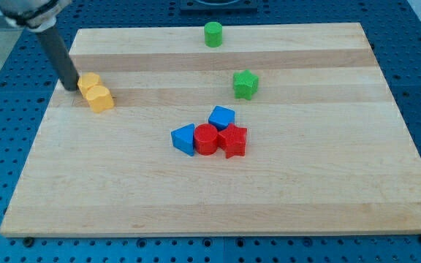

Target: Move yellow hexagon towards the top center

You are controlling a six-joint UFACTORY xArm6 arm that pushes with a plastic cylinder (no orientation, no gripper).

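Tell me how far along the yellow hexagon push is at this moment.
Done: little; the yellow hexagon sits near the board's left edge, touching a second yellow block. In hand: my tip rests at the hexagon's left side. Left: the whole push rightward and up toward the top centre, near the green cylinder.

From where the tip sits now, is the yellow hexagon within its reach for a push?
Probably yes. My tip already sits against the yellow hexagon on its left side, nothing between them. The other yellow block touches the hexagon below-right and may get dragged along.
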